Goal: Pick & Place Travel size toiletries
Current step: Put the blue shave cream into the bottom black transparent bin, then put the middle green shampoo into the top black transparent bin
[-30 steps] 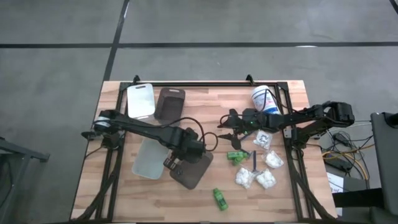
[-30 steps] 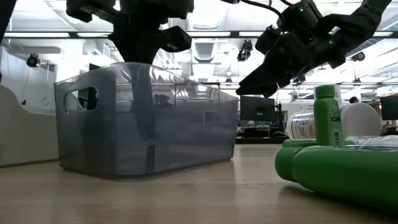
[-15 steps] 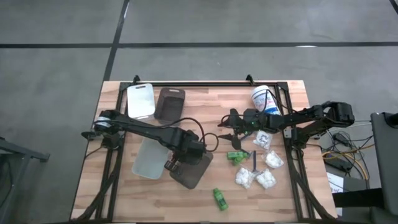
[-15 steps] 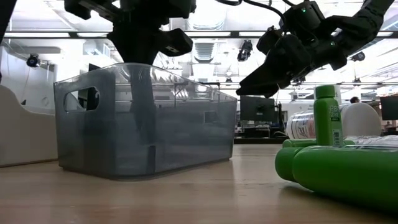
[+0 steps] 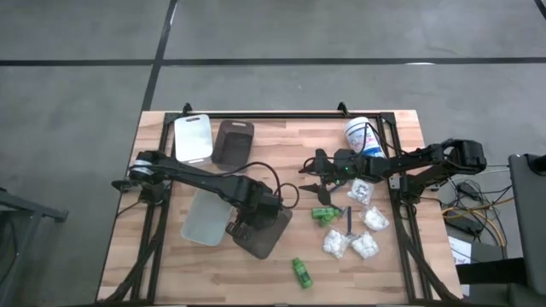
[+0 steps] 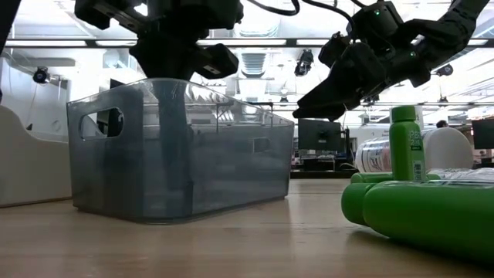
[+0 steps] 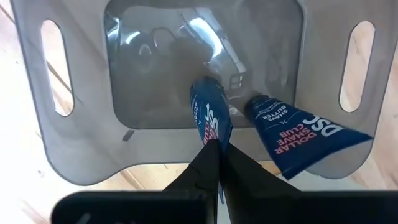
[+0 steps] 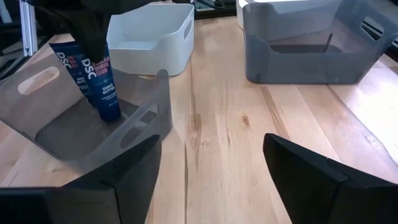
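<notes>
My left pincer (image 7: pixel 214 155) pinches one of two blue tubes (image 7: pixel 210 116) inside the grey tray (image 7: pixel 81 143). My right pincer (image 8: pixel 211 163) hovers spread wide, empty, near three green bottles (image 5: pixel 322 215) and four white packets (image 5: pixel 334 245) on the bench (image 5: pixel 375 281).

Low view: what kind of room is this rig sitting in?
Probably a large open lab or office floor: rows of ceiling strip lights, a monitor on a desk behind the wooden table, and a cable-strewn side bench.

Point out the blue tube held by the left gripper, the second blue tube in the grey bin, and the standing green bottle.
held blue tube (image 7: pixel 210 121), left wrist view, on its printed body.
second blue tube (image 7: pixel 298 134), left wrist view, mid-body.
standing green bottle (image 6: pixel 406 147), low view, on its label.
</notes>
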Action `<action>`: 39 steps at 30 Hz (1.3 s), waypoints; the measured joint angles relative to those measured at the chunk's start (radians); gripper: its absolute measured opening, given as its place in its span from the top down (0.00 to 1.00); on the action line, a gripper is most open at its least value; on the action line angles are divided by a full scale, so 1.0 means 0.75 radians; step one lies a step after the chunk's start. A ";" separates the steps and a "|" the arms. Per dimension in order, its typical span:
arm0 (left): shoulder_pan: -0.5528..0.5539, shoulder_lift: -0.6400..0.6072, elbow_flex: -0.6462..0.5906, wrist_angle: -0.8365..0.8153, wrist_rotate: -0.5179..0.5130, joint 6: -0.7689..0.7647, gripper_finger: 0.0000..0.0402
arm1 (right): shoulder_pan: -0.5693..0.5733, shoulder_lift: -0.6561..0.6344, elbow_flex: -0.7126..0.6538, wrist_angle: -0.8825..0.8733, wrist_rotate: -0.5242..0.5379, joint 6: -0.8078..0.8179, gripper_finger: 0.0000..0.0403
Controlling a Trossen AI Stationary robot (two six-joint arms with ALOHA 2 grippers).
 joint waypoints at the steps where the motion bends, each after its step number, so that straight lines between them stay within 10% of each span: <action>1: 0.000 0.000 0.000 0.000 -0.001 0.000 0.97 | 0.000 0.000 0.000 0.001 0.000 0.000 0.30; 39: 0.002 -0.085 0.106 -0.178 -0.017 -0.128 0.88 | -0.001 0.001 0.000 -0.001 -0.001 0.005 0.44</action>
